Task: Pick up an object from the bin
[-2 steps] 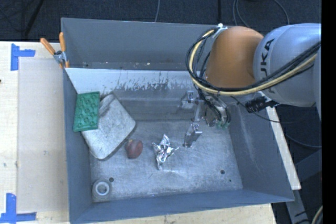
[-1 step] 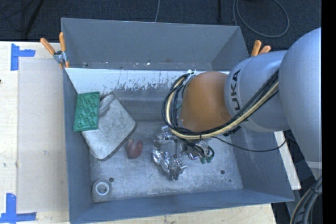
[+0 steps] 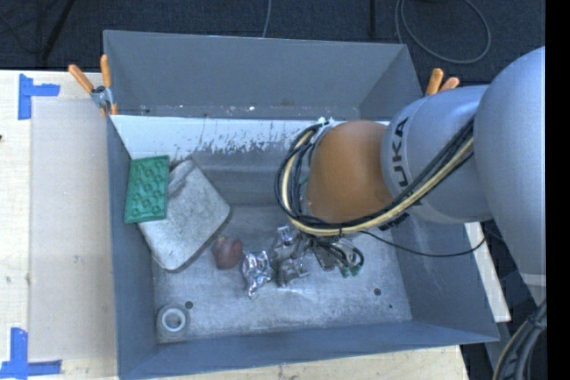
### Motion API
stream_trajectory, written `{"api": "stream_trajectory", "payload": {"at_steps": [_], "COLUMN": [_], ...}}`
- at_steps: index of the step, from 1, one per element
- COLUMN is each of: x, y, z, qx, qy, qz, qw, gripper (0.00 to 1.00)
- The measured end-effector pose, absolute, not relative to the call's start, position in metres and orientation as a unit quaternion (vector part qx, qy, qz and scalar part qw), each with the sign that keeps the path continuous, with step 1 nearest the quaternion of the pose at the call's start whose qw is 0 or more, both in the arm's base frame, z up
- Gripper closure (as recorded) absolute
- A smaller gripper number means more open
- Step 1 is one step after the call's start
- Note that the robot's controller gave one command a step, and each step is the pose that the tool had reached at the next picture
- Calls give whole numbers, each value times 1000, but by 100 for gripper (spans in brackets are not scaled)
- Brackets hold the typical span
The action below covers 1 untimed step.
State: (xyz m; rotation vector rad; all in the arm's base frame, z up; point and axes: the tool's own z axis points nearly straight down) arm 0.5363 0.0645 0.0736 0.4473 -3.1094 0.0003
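Observation:
My gripper (image 3: 292,259) hangs low over the middle of the bin floor, under the arm's orange cover. Just to its left, close to or touching it, lies a small crumpled silvery thing (image 3: 255,271). A little farther left rests a small reddish-brown lump (image 3: 227,253). Whether anything is held I cannot see.
A flat grey pad (image 3: 185,218) lies tilted against the left side of the bin, with a green studded block (image 3: 147,189) at its upper left. A small grey ring (image 3: 173,319) sits in the front left corner. The arm covers the bin's right part.

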Motion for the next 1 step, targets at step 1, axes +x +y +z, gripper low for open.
{"api": "stream_trajectory", "payload": {"at_steps": [1], "x": [506], "y": [178], "z": [241], "qx": [131], "qy": [-991], "qz": [-2], "qw": [-4], "gripper": [100]}}
